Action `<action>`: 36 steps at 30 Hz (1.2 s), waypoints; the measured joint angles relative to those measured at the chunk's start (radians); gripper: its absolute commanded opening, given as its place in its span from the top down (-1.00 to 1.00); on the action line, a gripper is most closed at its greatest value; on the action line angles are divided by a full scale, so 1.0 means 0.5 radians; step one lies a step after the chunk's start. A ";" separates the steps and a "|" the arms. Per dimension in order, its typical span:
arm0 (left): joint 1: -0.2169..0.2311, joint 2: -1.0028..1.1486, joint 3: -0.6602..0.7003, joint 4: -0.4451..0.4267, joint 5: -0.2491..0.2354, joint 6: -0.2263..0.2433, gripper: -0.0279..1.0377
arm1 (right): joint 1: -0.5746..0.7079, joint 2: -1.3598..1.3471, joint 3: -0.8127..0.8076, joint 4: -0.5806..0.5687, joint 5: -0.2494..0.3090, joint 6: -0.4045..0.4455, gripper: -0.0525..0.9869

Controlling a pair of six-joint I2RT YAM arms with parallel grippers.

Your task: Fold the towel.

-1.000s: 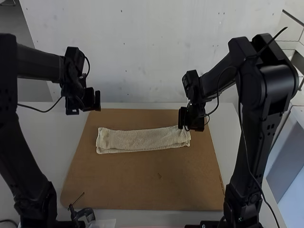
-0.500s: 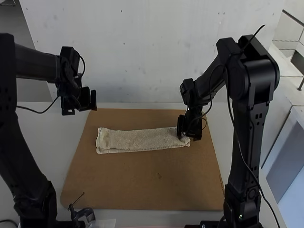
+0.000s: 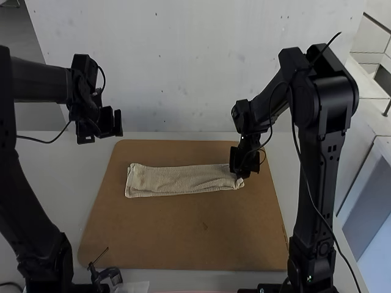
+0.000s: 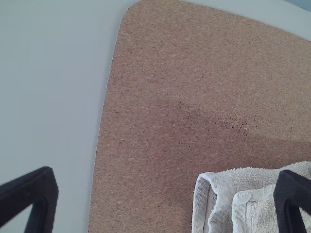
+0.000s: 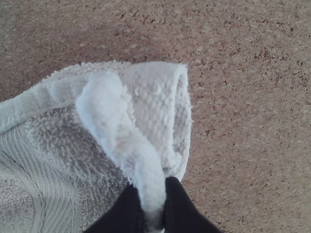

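Looks about halfway, with towel (image 3: 180, 180) in a long strip on board's (image 3: 183, 235) far half, pinched near right end by right gripper (image 5: 153, 196), wide empty jaws on left gripper (image 4: 165, 182), and needs folding end to end.

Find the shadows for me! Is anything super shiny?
Left wrist view: a soft shadow darkens the brown board near the towel. Right wrist view: a dim shadow lies along the towel's edge, and the fold in the right pincer looks brightest. High view: soft light, no glare spot on the board.
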State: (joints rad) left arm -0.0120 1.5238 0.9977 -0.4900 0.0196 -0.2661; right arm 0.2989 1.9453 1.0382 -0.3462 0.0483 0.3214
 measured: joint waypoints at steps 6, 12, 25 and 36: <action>0.004 -0.001 0.000 0.000 0.001 0.001 -0.93 | -0.092 0.000 0.003 -0.029 -0.078 -0.017 0.87; 0.024 0.000 0.000 0.000 0.008 0.015 -0.93 | -0.216 -0.014 0.002 -0.080 -0.096 -0.072 0.87; 0.063 0.000 -0.003 -0.005 0.009 0.031 -0.93 | -0.570 -0.280 -0.063 -0.263 0.088 -0.229 0.87; 0.053 0.000 -0.004 -0.006 0.008 0.031 -0.93 | -0.794 -0.475 -0.151 -0.273 0.132 -0.386 0.87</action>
State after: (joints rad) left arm 0.0143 1.5238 0.9958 -0.4931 0.0238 -0.2508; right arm -0.0982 1.7081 0.9627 -0.4828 0.1143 0.1284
